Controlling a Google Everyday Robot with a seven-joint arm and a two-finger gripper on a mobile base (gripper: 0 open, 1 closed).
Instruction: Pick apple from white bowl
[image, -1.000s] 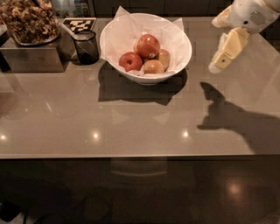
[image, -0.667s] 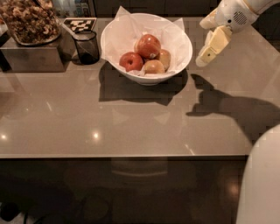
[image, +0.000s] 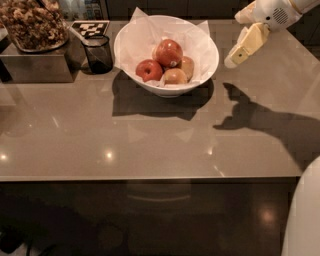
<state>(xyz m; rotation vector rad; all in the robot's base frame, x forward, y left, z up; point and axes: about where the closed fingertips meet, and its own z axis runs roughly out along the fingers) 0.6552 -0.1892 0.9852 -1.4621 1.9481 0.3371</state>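
Red apple (image: 169, 52) tops the bowl (image: 172, 89) on the desk (image: 150, 142); gripper (image: 235, 56) hovers just right, wide open and empty.

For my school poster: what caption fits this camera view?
Gripper hovers beside the white bowl; the apple sits inside, not yet picked.

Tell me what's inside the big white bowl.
Visible: crinkled white paper lining, a large glossy red-orange apple, a smaller dark red apple and two pale tan apples. The bottom of the wide white bowl is hidden beneath them. The gripper hangs beside it, outside.
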